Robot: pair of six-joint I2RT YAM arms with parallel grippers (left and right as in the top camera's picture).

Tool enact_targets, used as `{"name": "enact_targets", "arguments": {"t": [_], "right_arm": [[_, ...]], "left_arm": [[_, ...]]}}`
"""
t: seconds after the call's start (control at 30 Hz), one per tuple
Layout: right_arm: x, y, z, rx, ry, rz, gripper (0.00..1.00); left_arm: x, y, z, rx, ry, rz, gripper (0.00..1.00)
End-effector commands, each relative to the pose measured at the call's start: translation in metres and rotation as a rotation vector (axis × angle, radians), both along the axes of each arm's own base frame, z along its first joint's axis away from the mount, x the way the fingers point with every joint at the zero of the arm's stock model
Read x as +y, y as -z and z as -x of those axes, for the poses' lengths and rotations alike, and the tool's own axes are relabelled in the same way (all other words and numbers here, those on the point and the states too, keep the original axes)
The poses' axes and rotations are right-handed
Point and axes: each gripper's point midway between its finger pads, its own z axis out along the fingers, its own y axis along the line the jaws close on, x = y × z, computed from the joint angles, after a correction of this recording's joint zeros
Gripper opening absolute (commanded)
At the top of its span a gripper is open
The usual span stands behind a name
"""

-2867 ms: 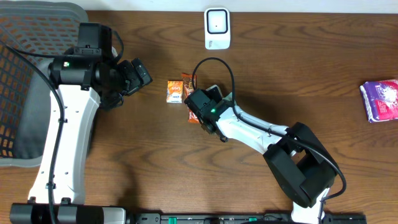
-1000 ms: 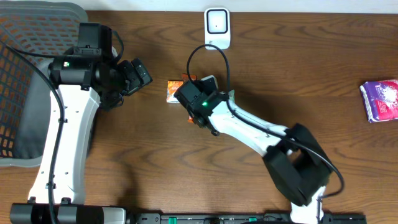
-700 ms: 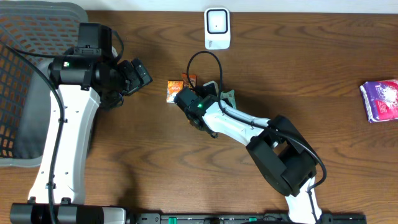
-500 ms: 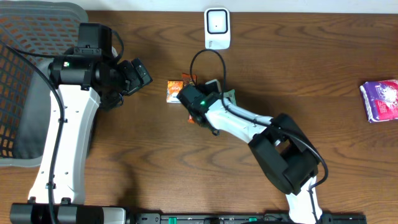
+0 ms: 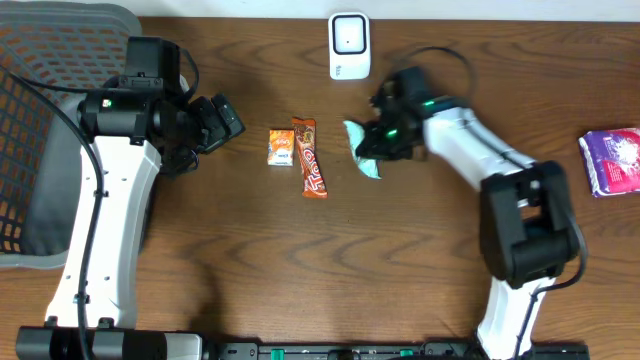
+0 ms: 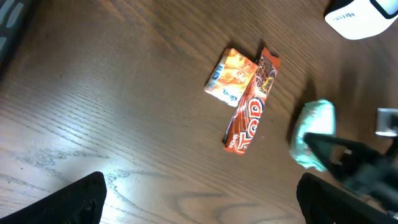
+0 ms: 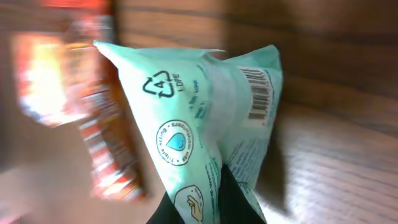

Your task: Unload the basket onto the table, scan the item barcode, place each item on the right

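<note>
Right wrist view: my right gripper (image 7: 205,208) is pinched closed on a soft, crinkly mint-green pack (image 7: 199,118), with its printed barcode (image 7: 260,94) at the 2 o'clock corner. Overhead, the pack sits at 6 o'clock of the white, rounded scanner (image 5: 350,45), apart from it. A glossy orange-brown bar (image 5: 310,158) and a small orange sachet (image 5: 281,147) lie flat at the pack's 9 o'clock. Bare wood grain is open toward 6 o'clock. My left gripper (image 5: 226,124) stands wide open, holding nothing. A purple packet (image 5: 612,160) rests at the table's 3 o'clock edge.
</note>
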Motion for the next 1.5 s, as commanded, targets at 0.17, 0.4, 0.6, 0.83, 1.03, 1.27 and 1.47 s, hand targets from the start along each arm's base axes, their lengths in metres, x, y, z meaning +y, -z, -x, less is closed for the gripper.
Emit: {"name": "enact_targets", "arguments": {"t": [0.17,0.4,0.6,0.83,1.03,1.27,1.47], "right_arm": [[0.000,-0.059,0.018,0.083,-0.097,-0.567,0.01],[-0.028,-0.008,0.042,0.203,0.031,-0.530,0.01],[-0.072,0.038,0.039,0.208,0.162,-0.298,0.23],[-0.098,0.030,0.026,0.196,0.186,-0.178,0.34],[-0.130,0.002,0.019,0.196,0.185,0.080,0.34],[-0.107,-0.038,0.018,0.141,0.097,0.132,0.11],[-0.067,-0.032,0.026,0.105,-0.008,0.153,0.01]], "left_arm": [[0.001,0.000,-0.001,-0.001,0.008,-0.006,0.98],[0.001,0.000,-0.001,-0.001,0.008,-0.006,0.98],[0.001,0.000,-0.001,-0.001,0.008,-0.006,0.98],[0.002,0.000,-0.001,-0.001,0.008,-0.007,0.98],[0.001,0.000,-0.001,-0.001,0.008,-0.006,0.98],[0.002,0.000,-0.001,-0.001,0.008,-0.007,0.98],[0.002,0.000,-0.001,-0.001,0.008,-0.007,0.98]]}}
